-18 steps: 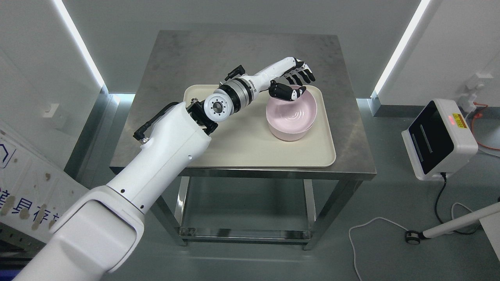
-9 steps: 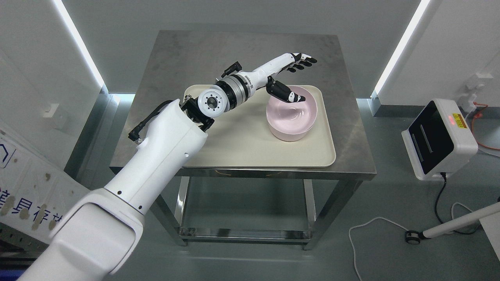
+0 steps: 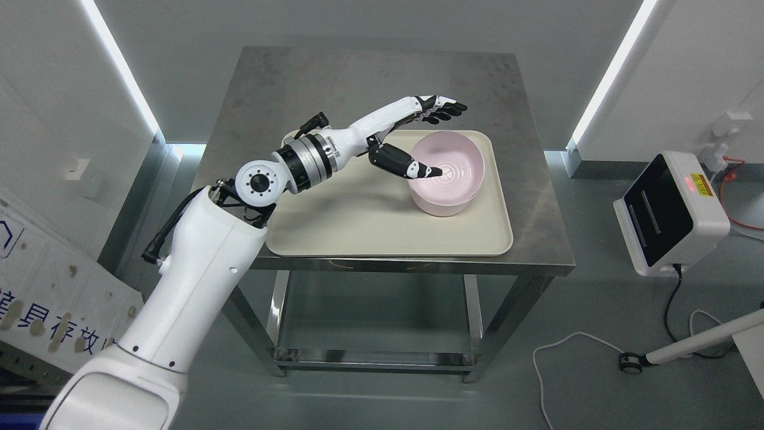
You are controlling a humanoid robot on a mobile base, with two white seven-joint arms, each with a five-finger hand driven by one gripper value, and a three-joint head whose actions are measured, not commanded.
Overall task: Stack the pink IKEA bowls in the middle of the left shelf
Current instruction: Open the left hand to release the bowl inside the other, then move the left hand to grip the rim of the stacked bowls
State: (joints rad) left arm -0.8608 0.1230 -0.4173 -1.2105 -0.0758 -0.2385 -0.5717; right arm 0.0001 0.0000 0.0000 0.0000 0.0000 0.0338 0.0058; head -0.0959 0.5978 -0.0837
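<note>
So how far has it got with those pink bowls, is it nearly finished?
Done: the pink bowls look nested into one stack on the beige tray, on the steel table. In hand: the left hand is open at the stack's rim, thumb over the bowl, gripping nothing. Left: grasping the stack and carrying it to the shelf, which is not in view.

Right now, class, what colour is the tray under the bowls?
The tray is plain cream, without pattern, clearest in the head view.
</note>
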